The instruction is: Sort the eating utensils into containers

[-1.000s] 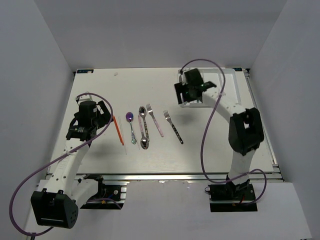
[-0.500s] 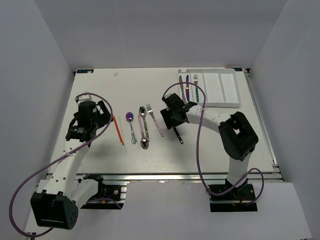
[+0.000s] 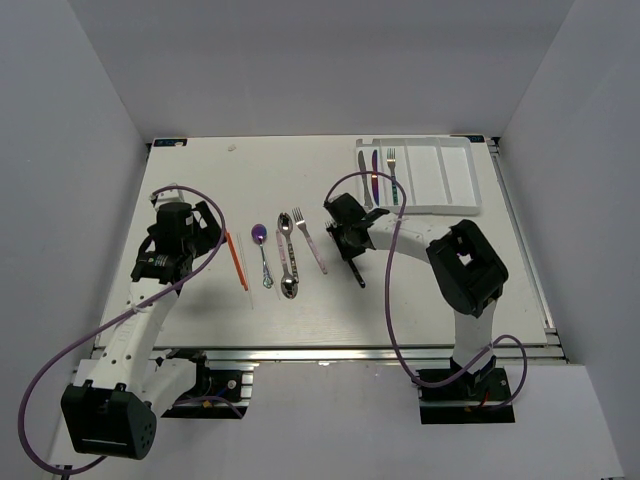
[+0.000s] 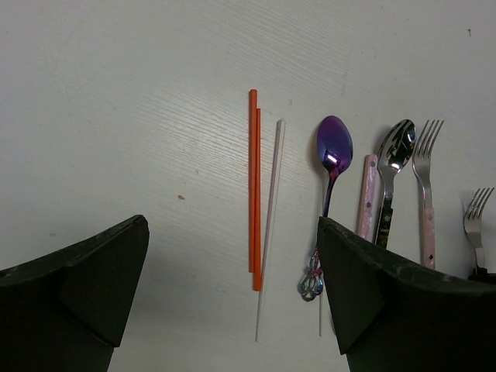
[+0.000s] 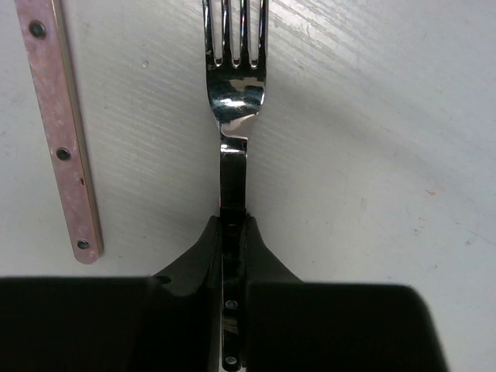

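My right gripper (image 3: 347, 238) (image 5: 232, 225) is down on the table, shut on the black handle of a silver fork (image 5: 234, 93) (image 3: 357, 275) whose tines point away from it. The fork still lies flat. To its left lie a pink-handled fork (image 3: 310, 240) (image 5: 60, 132), two spoons (image 3: 287, 250) and a purple spoon (image 3: 262, 245) (image 4: 334, 147). Orange chopsticks (image 4: 254, 190) (image 3: 236, 260) and a pale chopstick (image 4: 269, 232) lie furthest left. My left gripper (image 4: 232, 232) (image 3: 205, 232) hovers open above them, holding nothing. The white tray (image 3: 445, 170) at the back right holds two knives (image 3: 368, 170) and a fork (image 3: 392, 170).
The tray's right compartments show only white plastic. White walls enclose the table on three sides. The right arm's purple cable (image 3: 395, 250) loops over the table between the tray and the near edge.
My right arm came from the tray down to the black-handled fork and its jaws closed on the handle. The left arm has not moved.
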You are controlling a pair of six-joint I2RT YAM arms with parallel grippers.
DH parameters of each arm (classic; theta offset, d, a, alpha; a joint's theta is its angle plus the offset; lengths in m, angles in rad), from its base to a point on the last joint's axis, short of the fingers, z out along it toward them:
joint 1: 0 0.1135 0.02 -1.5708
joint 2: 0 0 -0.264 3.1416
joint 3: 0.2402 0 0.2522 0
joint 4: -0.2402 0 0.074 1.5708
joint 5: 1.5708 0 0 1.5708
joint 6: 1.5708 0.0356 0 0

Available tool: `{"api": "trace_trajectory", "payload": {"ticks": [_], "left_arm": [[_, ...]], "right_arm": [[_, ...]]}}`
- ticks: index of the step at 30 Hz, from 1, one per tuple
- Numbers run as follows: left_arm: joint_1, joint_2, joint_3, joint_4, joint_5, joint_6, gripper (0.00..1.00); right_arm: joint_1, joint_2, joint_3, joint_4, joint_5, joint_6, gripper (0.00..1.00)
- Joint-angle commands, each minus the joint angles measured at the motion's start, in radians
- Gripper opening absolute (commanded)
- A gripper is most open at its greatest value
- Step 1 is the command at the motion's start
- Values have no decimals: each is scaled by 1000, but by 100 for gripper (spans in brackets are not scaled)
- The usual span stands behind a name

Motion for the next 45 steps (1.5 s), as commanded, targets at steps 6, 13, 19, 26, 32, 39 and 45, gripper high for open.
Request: {"api": "trace_trajectory", "payload": {"ticks": [6, 13, 19, 26, 32, 39, 45], "left_arm": [[-2, -22, -10, 12, 9, 9, 98], [-3, -21, -12, 15, 15, 12, 98], [-3, -12, -10, 12, 13, 12, 98], [-5, -94, -29, 58, 72, 15, 98], [-8, -81, -23, 69, 124, 2, 98], [-137, -13, 61, 84, 92, -122, 98], [-376, 131, 163, 87, -92, -241, 98]], "right_arm": [[-71, -147, 25, 7, -34, -19, 0], [-304, 0, 327, -2, 91, -8, 0], [-412, 278, 804, -127, 94, -54, 0], [-466, 471, 980, -83, 125, -135, 0], [-493, 491, 958, -85, 56, -129, 0], [-495, 415, 921, -132, 41, -100, 77], [-483, 242, 826, -190, -8, -37, 89]]}}
